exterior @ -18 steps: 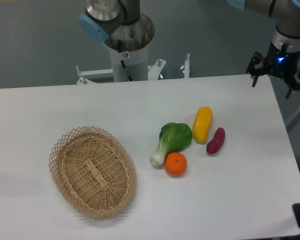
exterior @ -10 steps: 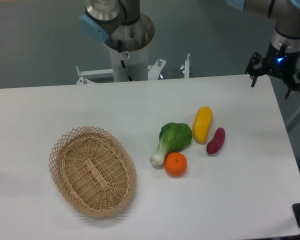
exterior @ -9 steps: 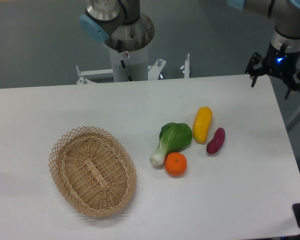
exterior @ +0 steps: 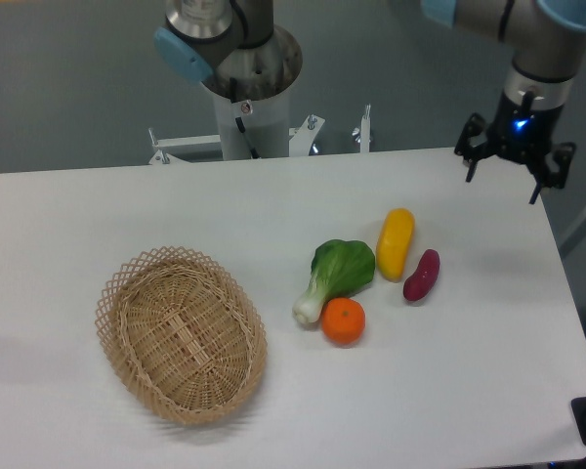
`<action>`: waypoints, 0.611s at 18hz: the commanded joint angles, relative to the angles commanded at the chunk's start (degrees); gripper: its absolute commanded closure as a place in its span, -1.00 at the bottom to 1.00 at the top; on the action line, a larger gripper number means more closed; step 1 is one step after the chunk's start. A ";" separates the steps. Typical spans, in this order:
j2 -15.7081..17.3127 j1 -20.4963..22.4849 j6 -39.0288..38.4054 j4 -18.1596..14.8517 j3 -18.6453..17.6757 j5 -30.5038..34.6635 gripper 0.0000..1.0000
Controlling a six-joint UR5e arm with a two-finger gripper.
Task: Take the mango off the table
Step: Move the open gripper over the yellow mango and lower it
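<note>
Robot gripper [exterior: 503, 186] hovering above the table's [exterior: 127, 205] far right corner, fingers spread, holding nothing.
The mango [exterior: 395, 242] lies on the table between bok choy [exterior: 335, 274] and purple sweet potato [exterior: 421, 275].

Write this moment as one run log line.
phase: approach | gripper: open, empty, above far right table corner | mango: on table, untouched, between bok choy and sweet potato

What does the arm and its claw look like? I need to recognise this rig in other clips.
The arm is silver-grey metal tubing with light blue joint caps. The claw is black with thin spread prongs, and a small blue light glows on its body.
</note>
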 joint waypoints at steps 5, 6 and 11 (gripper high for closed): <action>2.37 -2.20 -2.58 0.62 -7.47 0.18 -1.00; 2.37 -2.73 -2.49 0.70 -8.18 0.96 -1.00; -0.16 -7.91 -2.05 0.96 -9.76 12.12 -1.00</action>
